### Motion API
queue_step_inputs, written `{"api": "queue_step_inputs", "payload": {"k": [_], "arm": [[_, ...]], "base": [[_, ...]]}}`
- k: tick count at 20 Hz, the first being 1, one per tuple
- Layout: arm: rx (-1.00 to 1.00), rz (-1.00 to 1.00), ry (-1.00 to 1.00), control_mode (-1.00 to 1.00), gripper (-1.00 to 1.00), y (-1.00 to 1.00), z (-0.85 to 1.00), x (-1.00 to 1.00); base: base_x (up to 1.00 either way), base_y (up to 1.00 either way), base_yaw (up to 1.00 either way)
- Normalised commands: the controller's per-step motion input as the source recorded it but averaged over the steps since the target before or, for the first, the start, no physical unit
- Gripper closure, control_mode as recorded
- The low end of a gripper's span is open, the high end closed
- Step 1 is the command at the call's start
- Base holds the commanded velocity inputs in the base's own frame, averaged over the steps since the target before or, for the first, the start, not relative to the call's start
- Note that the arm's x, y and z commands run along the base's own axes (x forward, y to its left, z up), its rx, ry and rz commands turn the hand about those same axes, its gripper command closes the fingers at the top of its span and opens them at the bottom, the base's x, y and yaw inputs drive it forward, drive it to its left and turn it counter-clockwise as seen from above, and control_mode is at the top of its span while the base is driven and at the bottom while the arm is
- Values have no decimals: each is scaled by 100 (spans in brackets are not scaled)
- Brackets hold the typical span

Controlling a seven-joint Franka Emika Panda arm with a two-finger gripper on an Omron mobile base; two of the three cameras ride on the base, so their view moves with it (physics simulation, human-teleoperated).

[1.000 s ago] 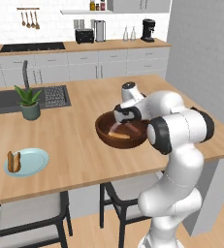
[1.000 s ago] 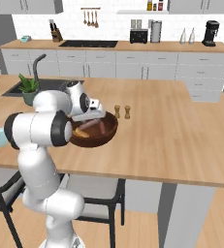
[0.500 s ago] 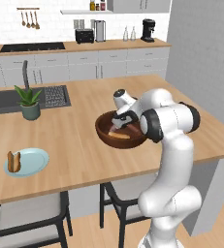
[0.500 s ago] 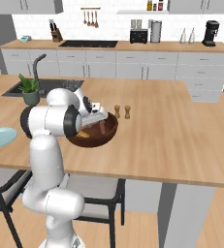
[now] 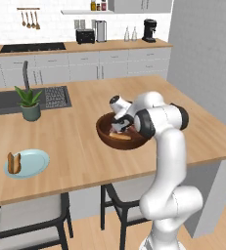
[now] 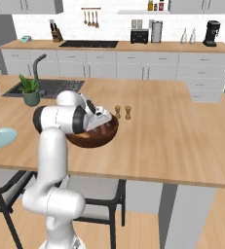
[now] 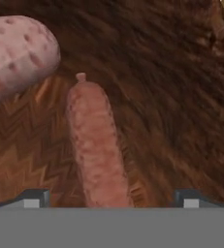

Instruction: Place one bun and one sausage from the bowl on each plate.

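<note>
while bent low, gripper (image 7: 111, 197) straddles sausage (image 7: 96, 145).

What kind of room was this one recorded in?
A home kitchen, rendered rather than real. A sink is set into the wooden island counter, a stovetop sits along the back wall, and a coffee maker stands nearby.

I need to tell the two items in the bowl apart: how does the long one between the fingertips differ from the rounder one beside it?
The sausage is slim and reddish-brown, with a small nub at its far end; the other sausage is much thicker, paler and pinkish with dark flecks. The sausage lies whole, running away from the open gripper; the other sausage is cut off by the picture's edge. Both rest inside the bowl.
</note>
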Motion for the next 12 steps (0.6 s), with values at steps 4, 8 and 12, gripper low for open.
{"api": "queue_step_inputs", "payload": {"k": [4,8,12], "arm": [[-6,0,2,-100,-100,-26,-20,44],[-7,0,1,-100,-100,-27,-55,6],[-4,0,0,-100,-100,-17,-59,-7]], "base": [[0,0,0],[0,0,0],[0,0,0]]}}
